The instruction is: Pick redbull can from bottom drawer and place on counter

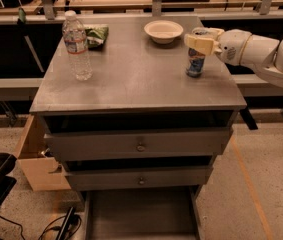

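Observation:
The redbull can [195, 64], blue and silver, stands upright on the counter [141, 84] near its right edge. My gripper [200, 38] reaches in from the right at the end of a white arm and is opening around the top of the can, with one cream finger [198, 43] in front of it. The bottom drawer [141, 214] is pulled open below the cabinet; the part of its dark floor that shows is bare.
A clear water bottle [77, 46] stands at the counter's left. A green bag [96, 35] and a white bowl [163, 31] lie at the back. Two shut drawers with round knobs [140, 146] sit below. A wooden box [33, 154] is at the left.

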Controlling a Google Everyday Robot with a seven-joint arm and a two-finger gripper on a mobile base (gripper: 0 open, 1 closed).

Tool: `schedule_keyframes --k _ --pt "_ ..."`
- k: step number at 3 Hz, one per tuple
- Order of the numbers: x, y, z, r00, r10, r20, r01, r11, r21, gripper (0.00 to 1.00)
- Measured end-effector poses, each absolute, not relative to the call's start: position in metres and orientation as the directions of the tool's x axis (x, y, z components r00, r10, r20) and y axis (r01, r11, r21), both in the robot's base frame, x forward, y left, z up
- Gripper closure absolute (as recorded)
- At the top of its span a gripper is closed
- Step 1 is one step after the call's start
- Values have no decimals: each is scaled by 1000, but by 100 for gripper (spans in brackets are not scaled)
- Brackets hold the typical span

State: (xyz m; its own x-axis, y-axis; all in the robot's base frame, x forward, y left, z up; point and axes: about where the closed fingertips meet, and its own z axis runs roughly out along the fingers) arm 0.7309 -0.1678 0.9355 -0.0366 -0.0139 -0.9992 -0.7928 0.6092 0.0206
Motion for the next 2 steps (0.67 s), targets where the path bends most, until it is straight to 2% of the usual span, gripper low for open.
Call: schedule_keyframes --k 1,2 --pt "731 -164 935 -37 -13 -999 -796 605 21 15" --pt "732 -161 935 -37 -13 -999 -799 602 22 0"
